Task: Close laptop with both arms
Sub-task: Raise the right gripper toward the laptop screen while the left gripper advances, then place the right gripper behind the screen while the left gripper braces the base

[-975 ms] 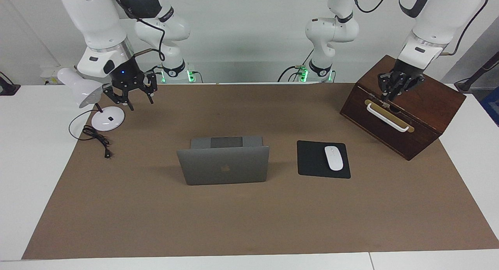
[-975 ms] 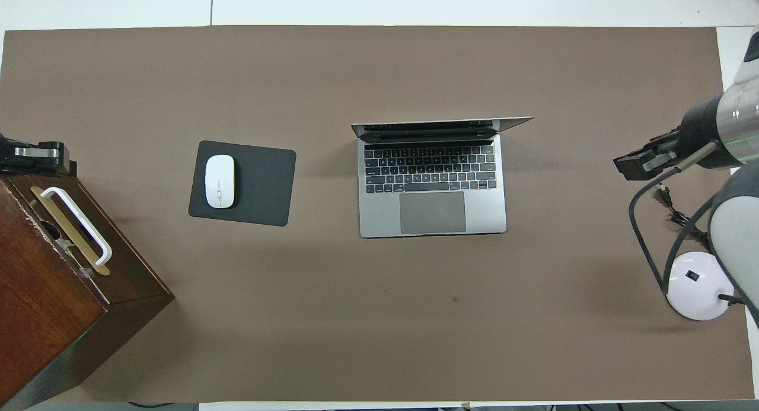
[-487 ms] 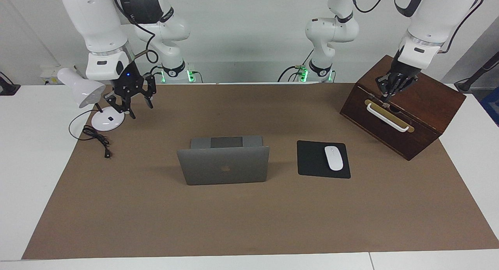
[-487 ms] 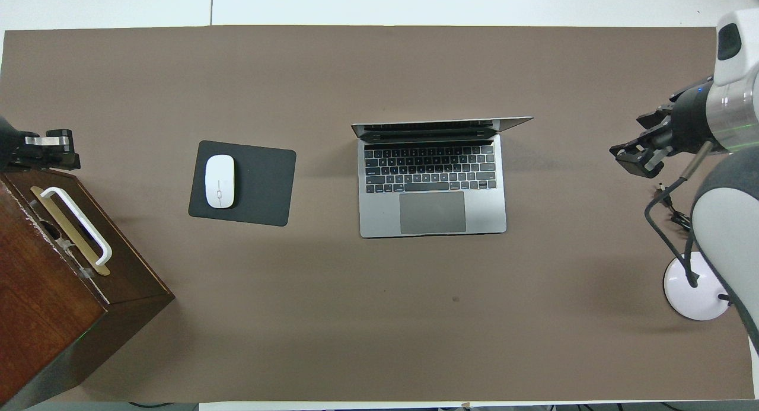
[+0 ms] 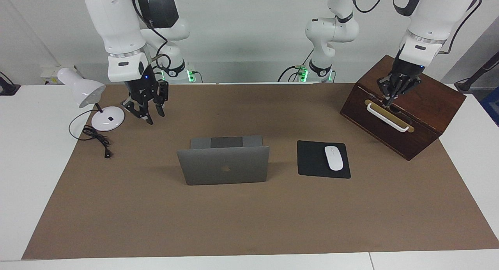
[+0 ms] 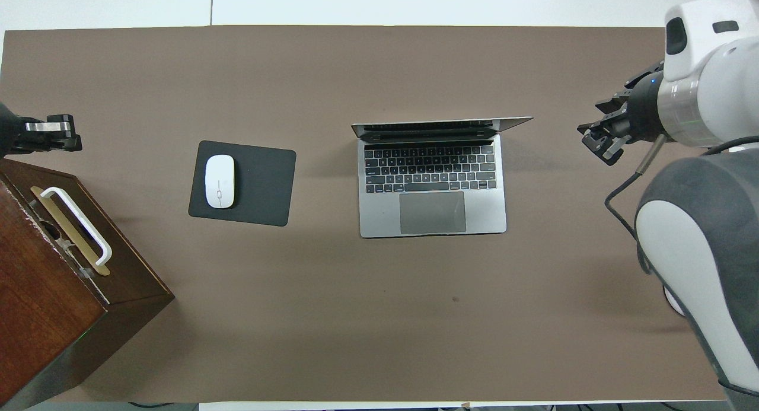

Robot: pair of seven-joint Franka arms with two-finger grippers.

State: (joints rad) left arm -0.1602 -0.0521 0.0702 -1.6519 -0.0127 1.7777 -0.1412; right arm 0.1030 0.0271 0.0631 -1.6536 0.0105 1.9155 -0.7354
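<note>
Laptop (image 5: 223,165) open, untouched. Left gripper (image 5: 387,101) over wooden box (image 5: 425,106), jaws pressed together; right gripper (image 5: 146,115) jaws spread, empty. I'd approach lid's top edge, both ends evenly.

Mouse (image 5: 333,157) on pad (image 5: 312,161) beside laptop (image 5: 224,165)

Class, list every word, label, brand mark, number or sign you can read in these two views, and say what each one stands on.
Words or numbers that can be read: none.
Apple logo, a sign without letters: on the lid of the laptop.
Key legends on the laptop's keyboard: too small to read.
Small dark mark on the desk lamp's base: too small to tell.
Mouse, mouse pad, wooden box: no text seen.
</note>
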